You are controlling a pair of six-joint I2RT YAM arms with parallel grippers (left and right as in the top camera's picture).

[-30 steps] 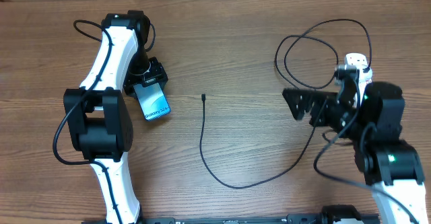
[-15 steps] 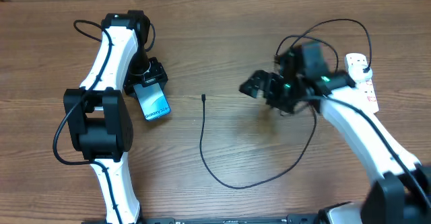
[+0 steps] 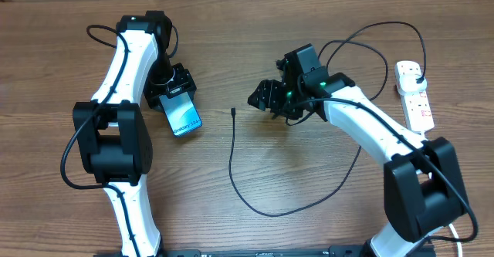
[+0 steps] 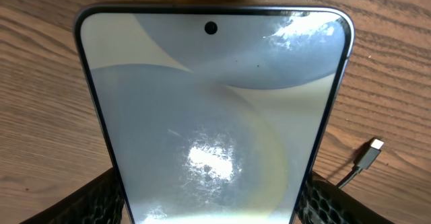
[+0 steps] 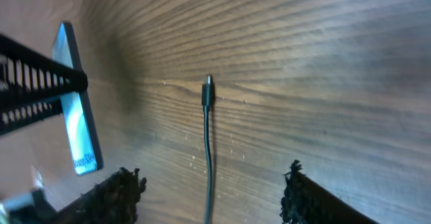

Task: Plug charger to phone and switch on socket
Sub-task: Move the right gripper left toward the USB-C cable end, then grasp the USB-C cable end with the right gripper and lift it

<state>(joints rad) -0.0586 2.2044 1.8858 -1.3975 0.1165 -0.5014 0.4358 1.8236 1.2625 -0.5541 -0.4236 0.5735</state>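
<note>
Charger tip (image 3: 234,112) just beside right tool (image 3: 259,97)

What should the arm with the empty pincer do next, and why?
Probably move the right pincer a little farther left and lower it around the connector tip. That pincer is open and holds nothing, and the tip lies loose just ahead of it, lined up between its fingers in the wrist view. The left pincer holds the phone, so the cable end seems the missing piece.
</note>
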